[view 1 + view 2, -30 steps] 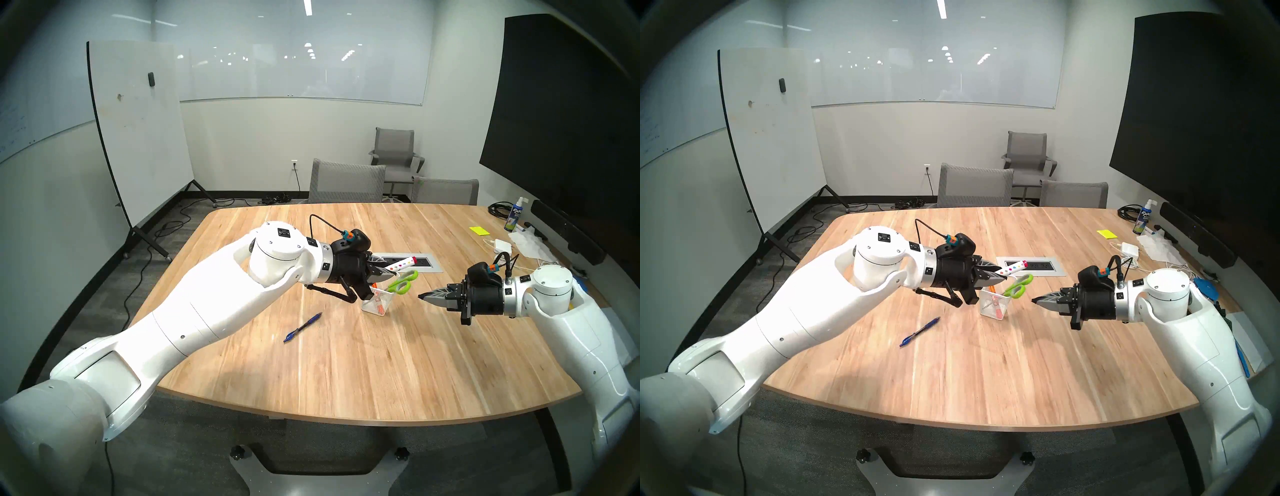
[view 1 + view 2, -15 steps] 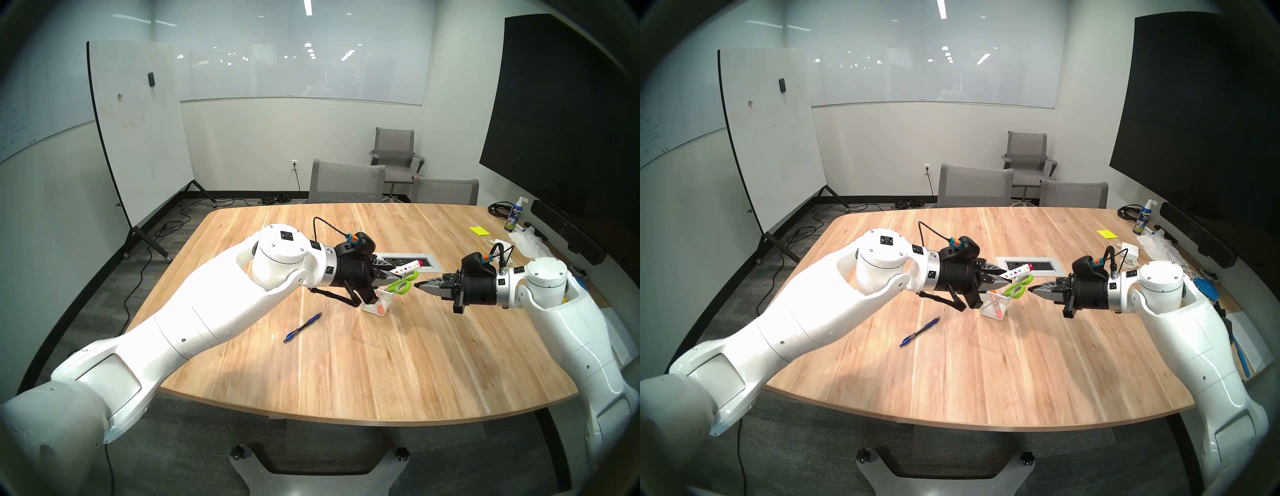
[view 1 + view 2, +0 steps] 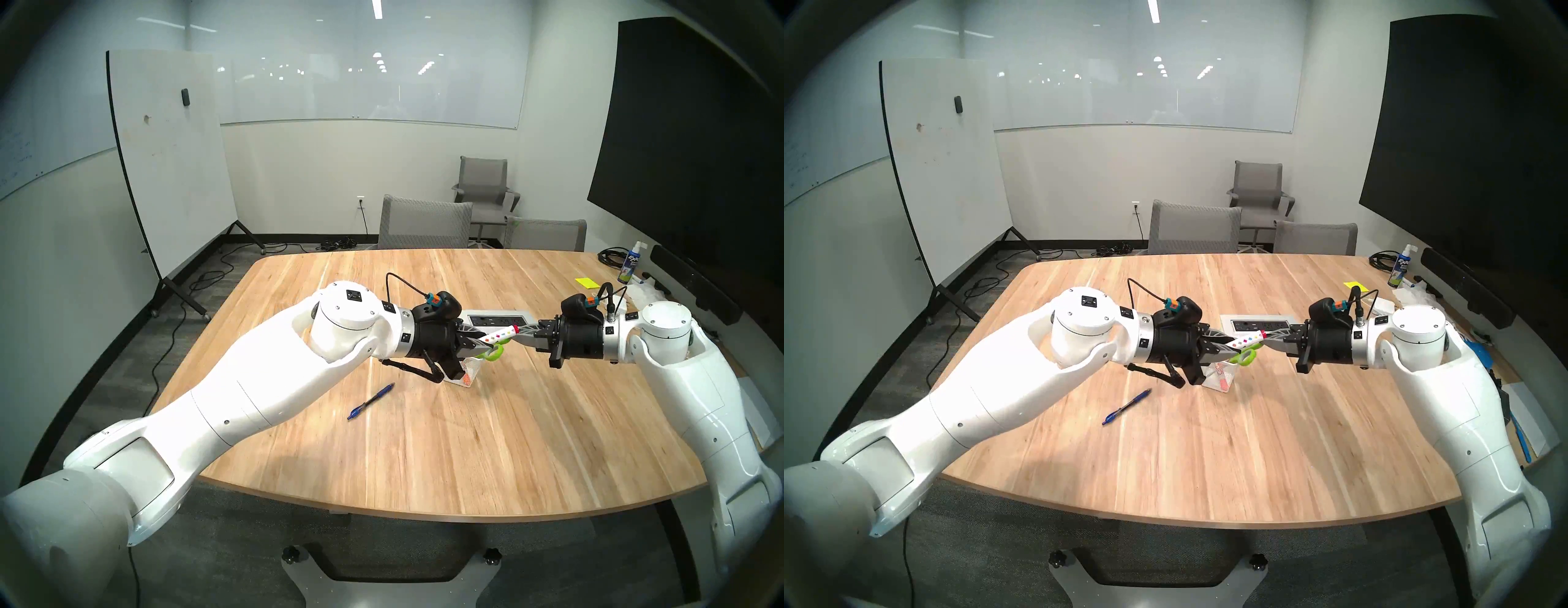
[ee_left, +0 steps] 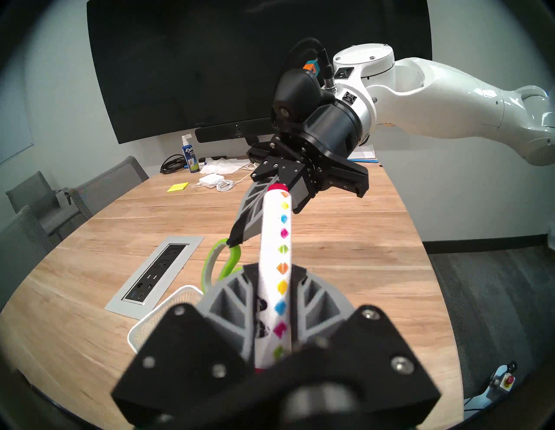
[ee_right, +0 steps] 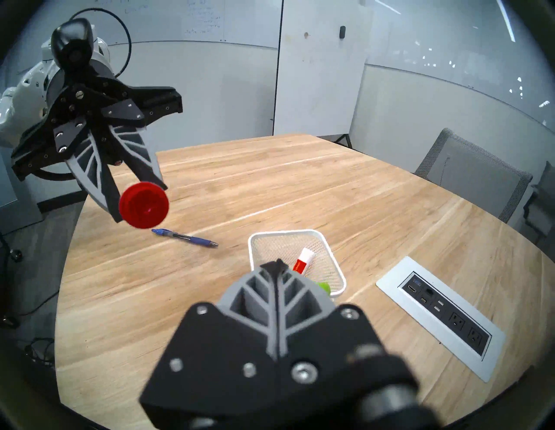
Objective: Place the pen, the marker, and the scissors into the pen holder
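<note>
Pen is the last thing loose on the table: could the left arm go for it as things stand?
Probably not yet. The left gripper is shut on the marker, above the pen holder. The pen itself lies in the open on the table, nothing over it, so once the marker is dropped the way looks free.

Both white arms reach inward over the surface, claws nearly tip to tip. The left claw points toward three o'clock, clamped (fingers not fully together). The right claw points toward nine o'clock, fingers pressed together.
</note>
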Controlling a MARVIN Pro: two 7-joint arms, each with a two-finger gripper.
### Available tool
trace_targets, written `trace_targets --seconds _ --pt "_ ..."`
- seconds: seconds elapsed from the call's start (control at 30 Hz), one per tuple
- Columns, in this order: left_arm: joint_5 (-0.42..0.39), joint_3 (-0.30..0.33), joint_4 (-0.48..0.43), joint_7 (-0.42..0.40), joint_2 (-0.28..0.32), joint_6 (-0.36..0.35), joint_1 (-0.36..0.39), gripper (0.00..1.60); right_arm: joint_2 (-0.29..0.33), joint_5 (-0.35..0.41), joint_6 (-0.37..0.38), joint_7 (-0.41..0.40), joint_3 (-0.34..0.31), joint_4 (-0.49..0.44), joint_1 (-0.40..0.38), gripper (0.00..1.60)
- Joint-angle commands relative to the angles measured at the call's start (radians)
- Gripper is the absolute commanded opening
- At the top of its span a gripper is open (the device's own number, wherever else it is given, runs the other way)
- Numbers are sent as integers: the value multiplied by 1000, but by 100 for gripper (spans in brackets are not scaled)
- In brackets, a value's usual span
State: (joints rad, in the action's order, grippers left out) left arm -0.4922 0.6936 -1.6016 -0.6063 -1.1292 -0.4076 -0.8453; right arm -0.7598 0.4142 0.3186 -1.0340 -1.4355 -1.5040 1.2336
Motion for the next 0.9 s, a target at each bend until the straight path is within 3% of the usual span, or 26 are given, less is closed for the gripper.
trace_targets --seconds 0.0,0.87 --pt "-6 8 -2 0 -12 3 10 0 3 17 14 -17 -13 -34 -36 0" --pt "-19 18 -7 18 -3 0 9 0 15 23 60 -39 -53 -102 12 0"
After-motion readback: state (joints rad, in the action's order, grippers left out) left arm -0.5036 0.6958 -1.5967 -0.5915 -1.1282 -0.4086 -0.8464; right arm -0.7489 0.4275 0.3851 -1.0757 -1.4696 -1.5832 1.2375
